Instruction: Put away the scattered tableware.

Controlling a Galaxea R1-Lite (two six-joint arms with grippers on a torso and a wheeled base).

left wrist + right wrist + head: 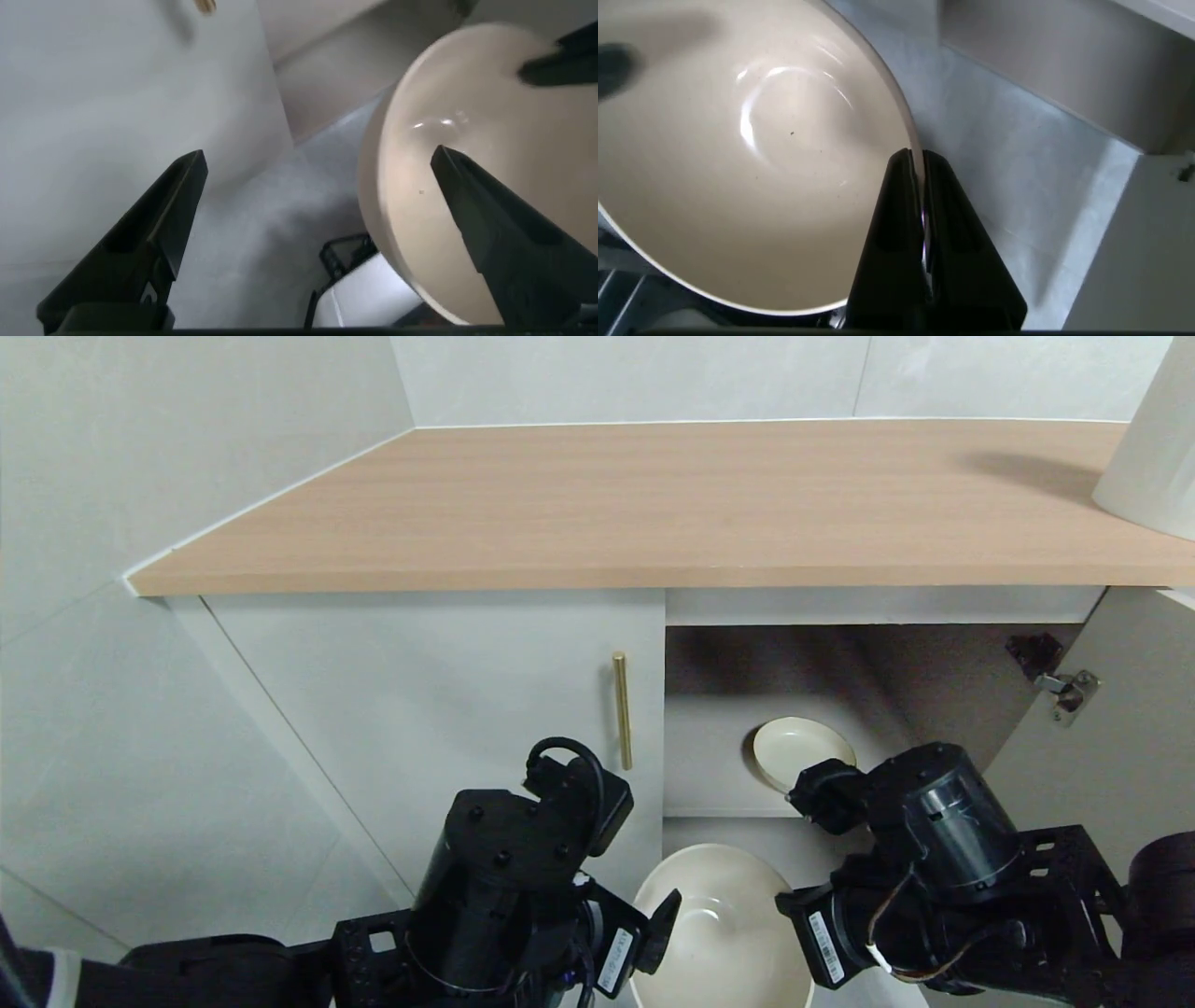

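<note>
A large cream bowl hangs low in front of the open cabinet compartment. My right gripper is shut on its rim on the right side, one finger inside and one outside. My left gripper stands open at the bowl's left edge, one finger close to the rim; I cannot tell if it touches. A small cream plate lies on the cabinet shelf, behind the right wrist.
The left cabinet door is closed, with a brass handle. The right door is swung open at the right. A wooden countertop runs above, with a white vessel at its far right.
</note>
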